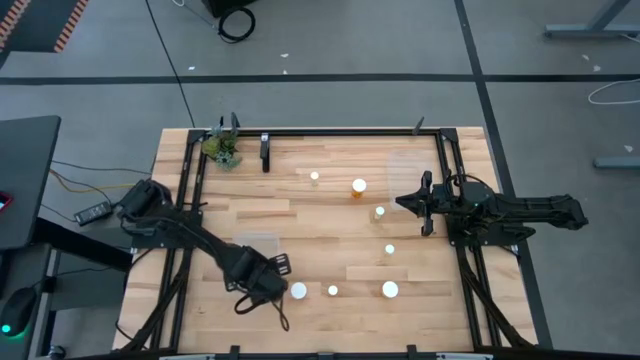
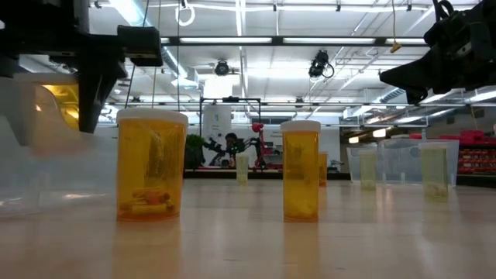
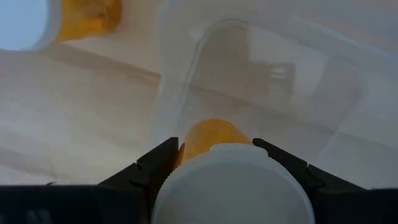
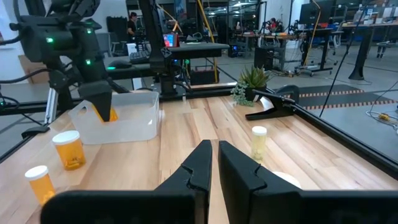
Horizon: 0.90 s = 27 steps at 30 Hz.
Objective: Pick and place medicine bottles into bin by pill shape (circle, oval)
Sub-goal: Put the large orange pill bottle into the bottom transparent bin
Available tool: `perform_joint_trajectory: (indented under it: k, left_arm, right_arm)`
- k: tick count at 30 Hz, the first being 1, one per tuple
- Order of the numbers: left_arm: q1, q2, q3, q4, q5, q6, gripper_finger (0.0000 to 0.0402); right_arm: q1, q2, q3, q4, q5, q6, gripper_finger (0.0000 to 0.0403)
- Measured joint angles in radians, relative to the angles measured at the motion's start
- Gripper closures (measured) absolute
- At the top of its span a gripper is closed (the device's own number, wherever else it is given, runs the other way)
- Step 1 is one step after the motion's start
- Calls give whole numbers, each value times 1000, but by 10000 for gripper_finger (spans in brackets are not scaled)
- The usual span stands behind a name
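Amber bottle (image 3: 214,149) clamped in the left gripper (image 3: 214,163) hangs over the clear bin (image 4: 121,118) near the desk's (image 1: 300,225) front-left corner; right gripper (image 4: 211,163) clenched empty.

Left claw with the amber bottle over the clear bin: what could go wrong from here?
1. The left claw holds the amber white-capped medicine bottle near the clear plastic bin's wall; released here, it might strike the rim and fall outside.
2. Another amber bottle with a white cap stands close beside that claw on the wooden table; a swing could topple it.
3. The right claw waits shut, apart from the bottles, so it seems harmless.
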Motion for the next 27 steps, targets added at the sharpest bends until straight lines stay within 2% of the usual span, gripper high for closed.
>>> perform_joint_trajectory:
  k: [11,15,22,27]
  left_arm:
    - [39,45,1,40,114,188,190]
    - [36,82,1,45,152,192,193]
    - [18,114,1,45,153,192,200]
    - [18,115,1,48,155,180,185]
  right_arm:
    - [0,0,0,0,0,0,366]
    - [0,0,0,1,0,0,366]
    - [0,0,0,1,0,0,366]
    - [0,0,0,0,0,0,366]
